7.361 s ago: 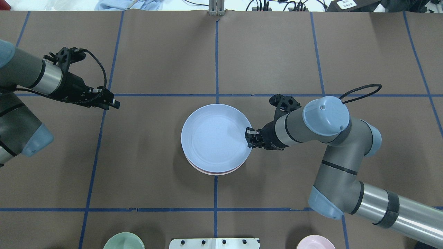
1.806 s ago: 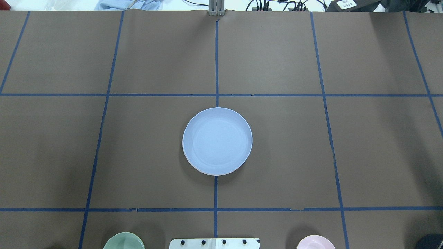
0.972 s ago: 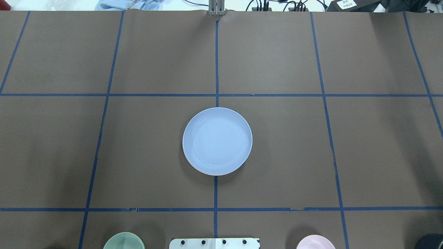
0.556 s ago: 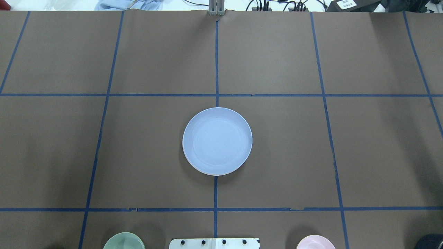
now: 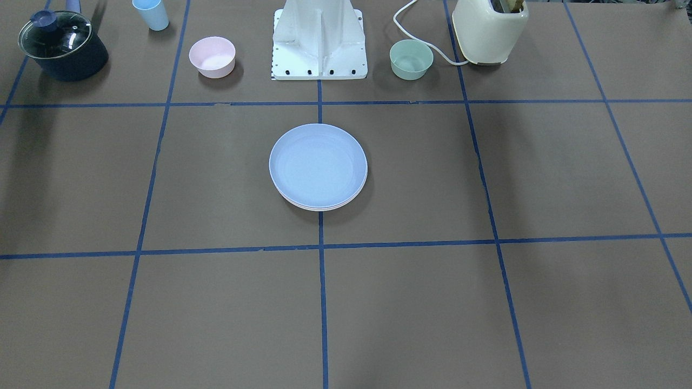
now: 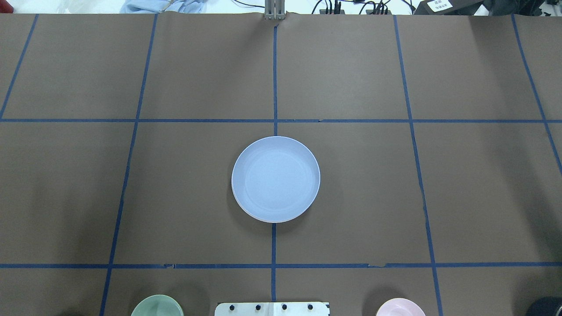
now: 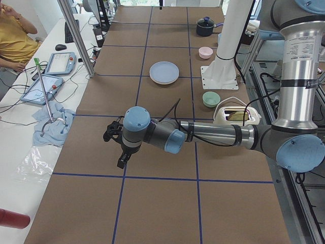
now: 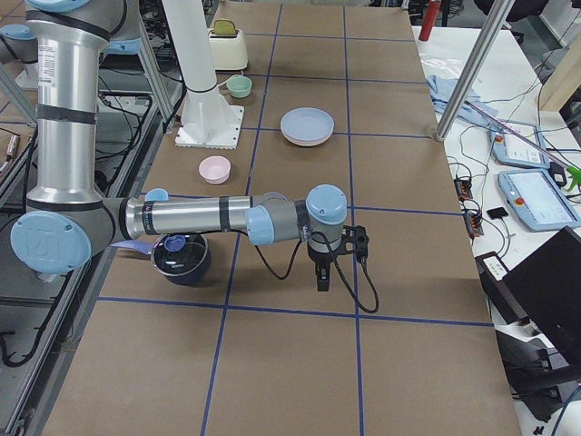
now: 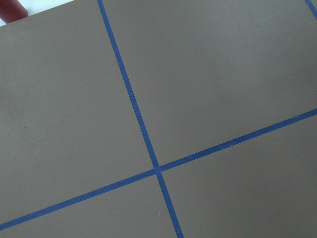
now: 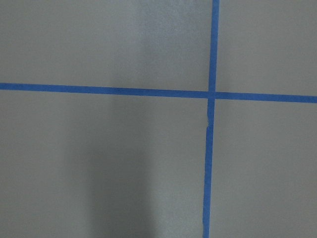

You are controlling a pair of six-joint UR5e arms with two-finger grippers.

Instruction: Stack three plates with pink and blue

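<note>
The light blue plate [image 6: 275, 177] lies on top of a stack at the table's middle, also seen in the front view [image 5: 318, 165]. Thin pale rims of the plates under it [image 5: 320, 207] show at its near edge; their colours are hard to tell. Both arms are outside the overhead and front views. My left gripper [image 7: 122, 161] hangs over bare table far from the stack, seen only in the exterior left view. My right gripper [image 8: 322, 282] does the same in the exterior right view. I cannot tell whether either is open or shut. Both wrist views show brown paper and blue tape, the left one also part of a red object in a corner.
Along the robot's side stand a pink bowl [image 5: 212, 55], a green bowl [image 5: 411, 59], a light blue cup [image 5: 151, 13], a dark lidded pot [image 5: 62, 46], a cream toaster [image 5: 489, 29] and the white robot base [image 5: 320, 40].
Seven seconds ago my right gripper was at the blue plate's rim and my left arm hung over the table. Both have since left the overhead view. The stack has not moved lately.
</note>
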